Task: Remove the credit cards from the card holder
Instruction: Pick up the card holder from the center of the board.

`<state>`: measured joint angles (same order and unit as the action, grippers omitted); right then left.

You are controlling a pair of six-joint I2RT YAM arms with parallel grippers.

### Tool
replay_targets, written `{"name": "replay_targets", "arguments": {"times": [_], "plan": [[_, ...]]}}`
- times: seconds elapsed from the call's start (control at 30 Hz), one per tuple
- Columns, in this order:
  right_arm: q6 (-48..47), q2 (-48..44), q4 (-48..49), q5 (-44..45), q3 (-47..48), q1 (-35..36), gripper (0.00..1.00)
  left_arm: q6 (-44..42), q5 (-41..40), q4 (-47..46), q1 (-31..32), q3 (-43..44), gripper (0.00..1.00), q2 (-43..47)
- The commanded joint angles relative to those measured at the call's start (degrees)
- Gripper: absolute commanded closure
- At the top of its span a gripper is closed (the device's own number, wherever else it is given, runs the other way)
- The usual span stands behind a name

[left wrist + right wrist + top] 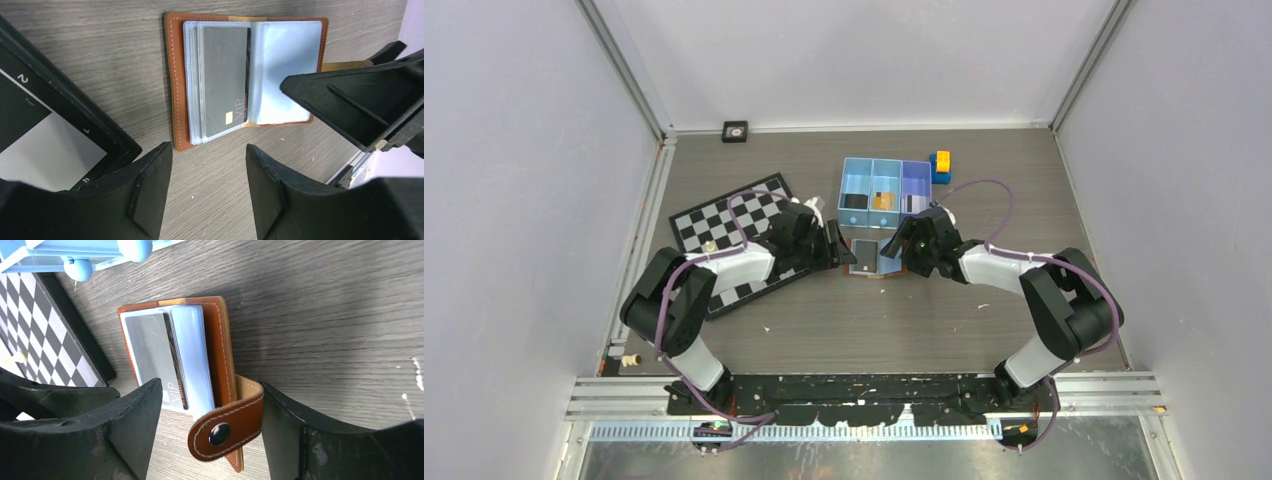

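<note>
Card holder (pixel 176 100) is laid open at centre of tabletop (pixel 824 320) so grey card (pixel 222 75) is exposed for pulling; left pincer (pixel 209 150) and right pincer (pixel 210 387) are held apart, nothing clamped.

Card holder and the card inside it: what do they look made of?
The card holder looks like brown leather or imitation: matte cover, pale edge stitching, dark snap on its strap. Its sleeves look like clear, glossy soft plastic. The card looks like stiff grey plastic, smooth, printed VIP.
</note>
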<state>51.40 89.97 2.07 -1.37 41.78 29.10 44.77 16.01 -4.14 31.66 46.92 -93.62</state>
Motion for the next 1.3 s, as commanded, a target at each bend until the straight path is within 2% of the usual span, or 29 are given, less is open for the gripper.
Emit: {"name": "replay_targets", "arguments": {"times": [0.0,0.07,0.1,0.13,0.17,0.2,0.27,0.4,0.57,0.9,1.0,1.17,1.27], "plan": [[2.6,2.2,5.3,-4.7,-1.3,-0.5,0.31,1.2,2.1,-4.9,-0.8,0.7,0.43,1.7],[3.3,2.6,7.0,-5.7,-1.8,-0.8,0.42,1.2,1.8,-5.3,-0.8,0.2,0.43,2.5],[3.4,2.7,8.2,-6.5,-2.2,-1.0,0.52,1.3,1.9,-5.7,-0.8,0.0,0.43,2.8],[3.4,2.8,9.4,-7.3,-2.5,-1.2,0.69,1.5,2.0,-6.1,-0.8,-0.3,0.43,3.1],[3.1,2.8,9.8,-7.9,-2.4,-1.3,0.83,1.9,2.3,-6.8,-0.9,-0.8,0.43,3.3],[2.9,2.6,9.4,-8.0,-2.3,-1.3,0.91,2.3,2.5,-7.9,-0.9,-1.3,0.43,3.6],[2.4,1.5,9.2,-7.8,-2.6,-1.3,0.98,3.9,3.5,-9.9,-1.0,-2.6,0.42,4.6],[1.5,-4.2,9.7,-5.7,-4.6,-1.3,1.00,5.4,3.7,-12.7,-1.1,-5.1,0.39,7.7],[0.8,-12.8,12.8,-4.5,-8.3,-1.3,0.99,4.9,1.7,-13.2,-1.2,-7.3,0.29,11.9],[0.2,-24.7,17.2,-9.4,-11.6,-1.6,1.00,5.7,5.3,-21.9,-1.5,-10.7,0.12,15.5],[0.4,-26.2,18.6,-11.5,-11.8,-1.7,1.00,6.2,6.7,-23.8,-2.0,-11.0,0.02,16.0],[0.9,-27.1,19.8,-13.1,-12.2,-1.9,0.99,7.7,9.9,-26.4,-3.1,-11.1,0.03,15.6],[1.1,-26.5,20.6,-13.9,-12.2,-1.9,0.99,9.5,13.6,-31.1,-3.4,-11.2,0.14,14.1]]}}
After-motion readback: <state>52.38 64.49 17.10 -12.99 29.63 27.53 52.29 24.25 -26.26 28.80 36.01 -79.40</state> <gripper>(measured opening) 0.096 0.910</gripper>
